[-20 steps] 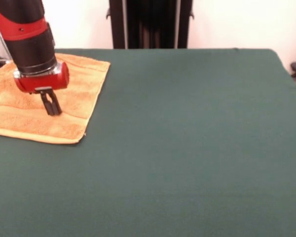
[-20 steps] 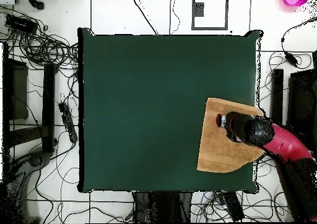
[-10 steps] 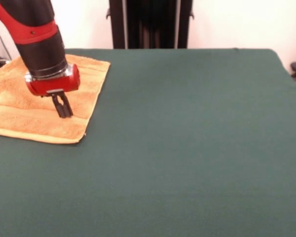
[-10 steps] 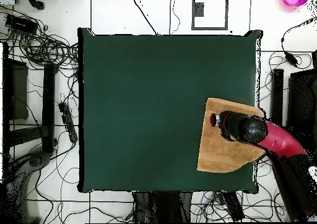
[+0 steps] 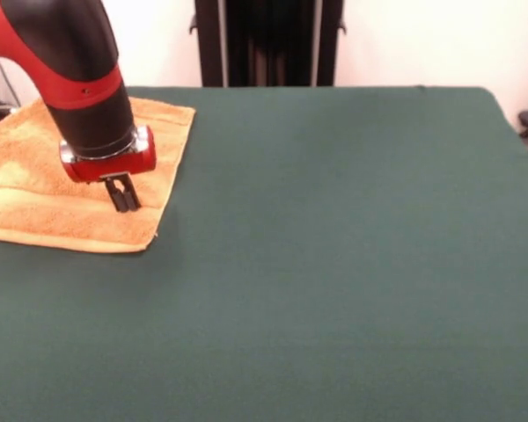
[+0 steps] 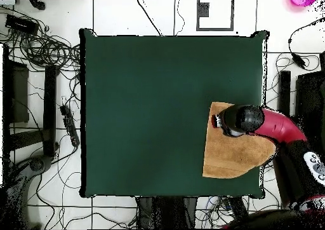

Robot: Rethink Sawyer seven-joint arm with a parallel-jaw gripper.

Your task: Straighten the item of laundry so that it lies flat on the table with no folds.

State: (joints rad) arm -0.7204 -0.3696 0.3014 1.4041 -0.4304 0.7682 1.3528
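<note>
Gripper (image 5: 123, 200) has shifted twd towel's (image 5: 35, 198) inner edge since 1 s ago. Jaws narrow, tips close together, down at the cloth. Towel lies at worktop (image 5: 334, 246) corner, one edge slightly lifted.

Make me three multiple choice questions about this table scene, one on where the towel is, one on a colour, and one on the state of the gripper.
1. Where in the front view does the towel lie?
A. far left part of the table
B. table's centre
C. near right corner

2. What colour is the table's cover?
A. white
B. dark green
C. blue

3. How do the gripper's fingers stand?
A. spread wide above bare table
B. out of sight
C. close together, pointing down over the towel

Answers:
1 A: the orange towel runs off the picture's left edge, at the table's far left.
2 B: the bare cloth is dark green.
3 C: the gripper shows its dark fingers nearly together, tips over the towel near its right hem.
</note>
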